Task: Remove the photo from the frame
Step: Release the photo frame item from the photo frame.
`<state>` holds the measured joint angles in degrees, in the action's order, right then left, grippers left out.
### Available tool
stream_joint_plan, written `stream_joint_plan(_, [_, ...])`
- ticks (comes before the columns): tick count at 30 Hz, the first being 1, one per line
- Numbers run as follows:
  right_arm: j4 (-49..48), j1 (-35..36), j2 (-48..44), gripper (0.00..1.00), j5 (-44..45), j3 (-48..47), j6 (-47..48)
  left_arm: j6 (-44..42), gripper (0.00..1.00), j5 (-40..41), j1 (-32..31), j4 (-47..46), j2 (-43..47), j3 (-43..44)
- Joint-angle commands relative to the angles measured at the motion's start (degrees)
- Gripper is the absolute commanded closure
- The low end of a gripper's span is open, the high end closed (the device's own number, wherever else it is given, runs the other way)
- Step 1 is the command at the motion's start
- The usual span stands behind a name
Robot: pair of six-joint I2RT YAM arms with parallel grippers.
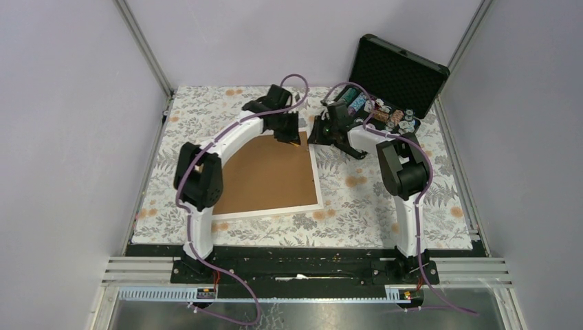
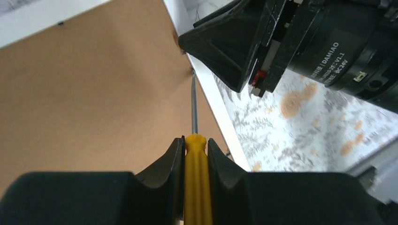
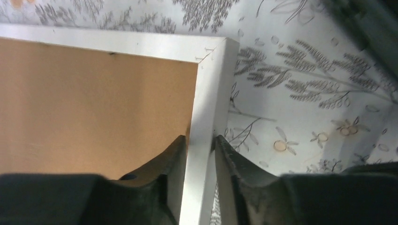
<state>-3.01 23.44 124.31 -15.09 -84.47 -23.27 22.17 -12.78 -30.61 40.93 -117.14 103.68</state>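
Because the frame (image 1: 269,212) lies face down on the tabletop (image 3: 300,93), we see only its brown backing board (image 1: 268,175) and its white border (image 3: 209,70). The photo is out of sight, presumably sandwiched beneath that board.

Our left hand (image 2: 195,143) is clamped on the yellow handle of a screwdriver (image 2: 196,178), with the metal shaft running straight ahead of its fingers. The tip sits where the board meets the border, at what may be a small retaining tab, though it is too small to be sure. Angled steeply down to the board like this, the blade can slip under such a tab and bend it up.

Our right hand (image 3: 201,140) straddles the border just short of the corner ahead of it. One finger is on the board side and one on the tabletop side, barely parted and apparently pressed against the rail. We judge that this grip pins the frame so it cannot slide under the screwdriver's push. The board is not yet lifted, so the task looks early.
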Motion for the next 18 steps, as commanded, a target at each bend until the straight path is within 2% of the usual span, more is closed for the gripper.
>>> stream_joint_plan(1, [8.1,4.2,-5.5,0.57,-5.0,1.2,3.9,0.5,1.00,-17.3,3.9,-14.2,11.9,-8.1])
stream_joint_plan(3, [9.3,3.0,-8.0,0.49,-5.7,0.2,5.1,0.4,1.00,-19.7,6.9,-15.2,16.7,-12.7])
stream_joint_plan(6, [11.2,1.9,-11.6,0.43,-7.8,-0.2,7.4,-0.2,1.00,-22.1,11.6,-14.4,20.9,-17.3])
stream_joint_plan(10, [13.7,1.9,-15.8,0.41,-9.6,4.1,8.8,-0.5,1.00,-27.2,15.7,-14.7,25.0,-24.5])
stream_joint_plan(14, [15.3,2.0,-19.8,0.41,-13.0,11.6,9.5,1.3,1.00,-29.9,16.6,-19.7,30.6,-34.1])
stream_joint_plan(18, [15.2,2.5,-23.6,0.41,-14.3,20.2,9.7,3.4,1.00,-31.7,19.3,-22.5,32.6,-38.5])
